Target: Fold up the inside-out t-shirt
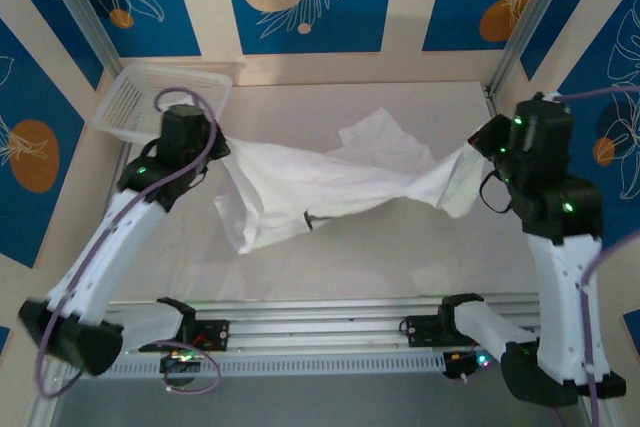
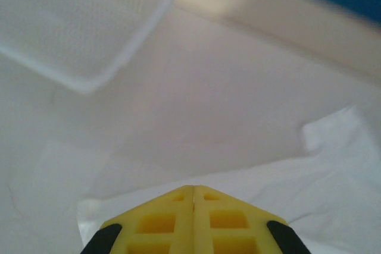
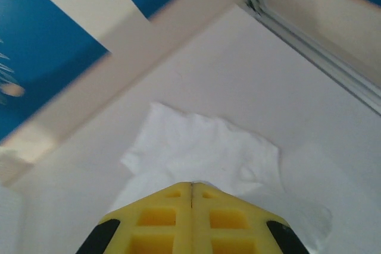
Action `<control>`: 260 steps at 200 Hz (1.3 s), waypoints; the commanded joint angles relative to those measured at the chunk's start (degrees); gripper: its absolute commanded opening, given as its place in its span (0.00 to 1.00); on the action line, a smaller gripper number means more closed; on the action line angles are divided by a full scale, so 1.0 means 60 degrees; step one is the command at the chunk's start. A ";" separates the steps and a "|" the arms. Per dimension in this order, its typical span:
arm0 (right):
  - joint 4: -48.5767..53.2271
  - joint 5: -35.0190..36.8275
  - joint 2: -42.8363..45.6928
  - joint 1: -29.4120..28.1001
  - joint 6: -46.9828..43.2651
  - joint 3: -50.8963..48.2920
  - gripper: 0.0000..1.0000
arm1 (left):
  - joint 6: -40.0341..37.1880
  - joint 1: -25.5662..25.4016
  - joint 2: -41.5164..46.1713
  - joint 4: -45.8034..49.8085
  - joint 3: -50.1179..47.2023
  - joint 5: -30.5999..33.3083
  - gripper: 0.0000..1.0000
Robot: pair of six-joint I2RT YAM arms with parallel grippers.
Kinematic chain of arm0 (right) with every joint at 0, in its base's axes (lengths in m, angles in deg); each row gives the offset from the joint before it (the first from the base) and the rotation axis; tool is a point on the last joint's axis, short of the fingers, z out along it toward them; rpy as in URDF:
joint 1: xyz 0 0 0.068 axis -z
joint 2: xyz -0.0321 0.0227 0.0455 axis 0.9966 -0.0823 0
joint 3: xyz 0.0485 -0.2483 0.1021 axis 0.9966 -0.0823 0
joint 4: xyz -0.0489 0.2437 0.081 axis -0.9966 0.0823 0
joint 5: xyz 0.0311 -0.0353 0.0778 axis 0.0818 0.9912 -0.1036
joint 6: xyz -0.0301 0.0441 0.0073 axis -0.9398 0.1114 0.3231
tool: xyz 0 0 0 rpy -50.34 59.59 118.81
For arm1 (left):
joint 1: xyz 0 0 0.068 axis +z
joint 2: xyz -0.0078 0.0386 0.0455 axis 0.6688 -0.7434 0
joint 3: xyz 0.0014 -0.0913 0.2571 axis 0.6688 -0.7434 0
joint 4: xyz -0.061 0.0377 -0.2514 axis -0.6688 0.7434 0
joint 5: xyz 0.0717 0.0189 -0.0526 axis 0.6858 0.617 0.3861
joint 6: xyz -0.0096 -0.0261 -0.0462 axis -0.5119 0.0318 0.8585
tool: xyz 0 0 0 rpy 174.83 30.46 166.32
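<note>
The white inside-out t-shirt (image 1: pixel 340 182) hangs stretched across the middle of the table between my two grippers, sagging and wrinkled, with a small dark tag (image 1: pixel 308 219) at its lower edge. My left gripper (image 1: pixel 216 150) pinches the shirt's left end, and my right gripper (image 1: pixel 477 154) pinches its right end. In the left wrist view the yellow fingers (image 2: pixel 172 221) are pressed together at the left gripper (image 2: pixel 193 187), with shirt cloth (image 2: pixel 333 182) spreading out below. In the right wrist view the right gripper (image 3: pixel 191 184) is likewise shut, a thin edge of cloth at its tips and the shirt (image 3: pixel 202 147) beneath.
A white mesh basket (image 1: pixel 150 97) stands at the back left corner, seen close in the left wrist view as the basket (image 2: pixel 77 22). Aluminium frame posts (image 1: pixel 520 27) and patterned walls close in the table. A metal rail (image 1: pixel 320 327) runs along the near edge.
</note>
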 commanded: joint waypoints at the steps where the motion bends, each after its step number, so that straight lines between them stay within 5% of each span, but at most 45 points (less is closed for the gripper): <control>1: -0.0777 0.0004 -0.0520 0.0269 -0.0173 -0.0972 0.00 | 0.0013 0.0080 -0.0974 -0.1453 -0.0617 -0.1138 0.00; 70: -0.1526 -0.0455 -0.1105 0.0773 -0.0257 -0.2134 0.00 | 0.0102 0.0195 -0.3303 -0.2018 -0.0218 -0.0885 0.00; 107: -0.1476 -0.0453 -0.0794 0.0911 -0.0438 -0.2337 0.00 | -0.0021 0.0370 -0.2507 -0.1955 -0.0620 -0.0838 0.21; 139: -0.1505 -0.0731 -0.0688 0.0920 -0.0345 -0.2518 0.00 | 0.0092 0.0377 -0.1584 -0.1075 -0.1195 -0.0493 0.24; 177: -0.1643 -0.1005 -0.0803 0.0807 -0.0163 -0.2616 0.00 | 0.1044 0.0812 -0.1513 -0.2511 -0.2596 -0.3052 0.26; 260: -0.1534 -0.1021 -0.0750 0.0665 -0.0230 -0.2550 0.00 | 0.1099 0.1385 -0.2607 -0.5843 -0.3509 -0.4488 0.33</control>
